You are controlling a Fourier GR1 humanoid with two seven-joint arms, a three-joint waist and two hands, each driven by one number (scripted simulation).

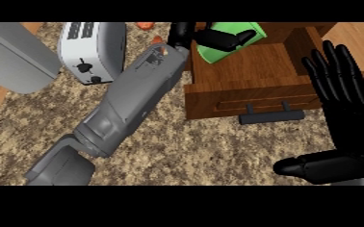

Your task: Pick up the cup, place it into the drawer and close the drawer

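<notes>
Green cup [213, 54] is over the open drawer [249, 74], with the left hand [222, 39] curled round it. Next, let go inside, then push the drawer shut. Right hand [334, 84] rests open, fingers up.

Legible markings: none. I can read no text, label, brand, number or sign on the toaster [92, 48], the cup [212, 55], the drawer [213, 101] or the counter [199, 149].
</notes>
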